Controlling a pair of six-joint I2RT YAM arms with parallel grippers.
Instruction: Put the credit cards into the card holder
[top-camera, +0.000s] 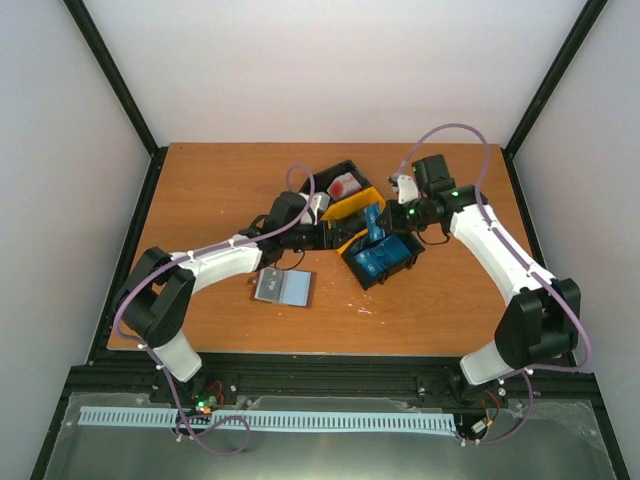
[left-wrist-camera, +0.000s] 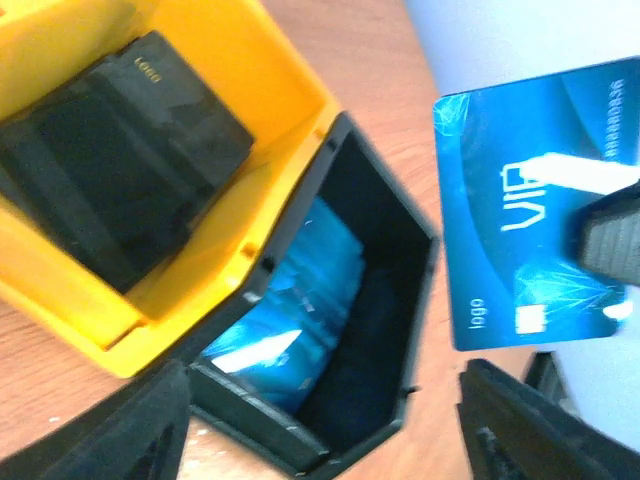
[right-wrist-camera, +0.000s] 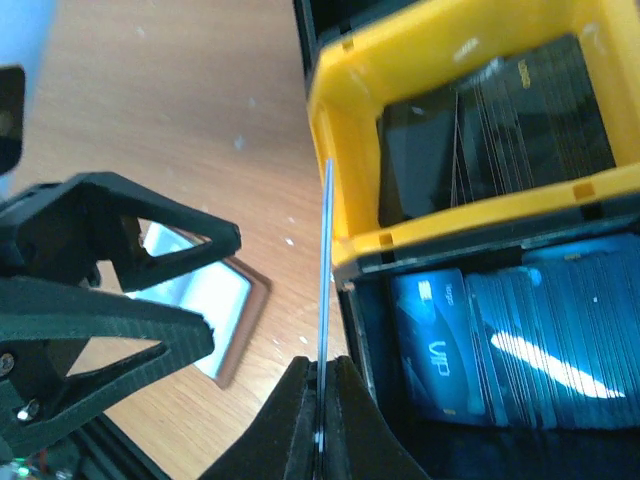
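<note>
Clenching a blue credit card (right-wrist-camera: 325, 290) edge-on, my right pincer (right-wrist-camera: 320, 415) shows its VIP face to the camera on my released left pincer (left-wrist-camera: 322, 432); the card holder (top-camera: 283, 287) lies open near-left of the tray (top-camera: 352, 208).

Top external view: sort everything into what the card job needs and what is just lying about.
Job: blue card in the right end effector; stacked blue cards; dark cards; card holder, lying open.
Lying about: black-and-yellow tray; red-and-white item in its far compartment.
</note>
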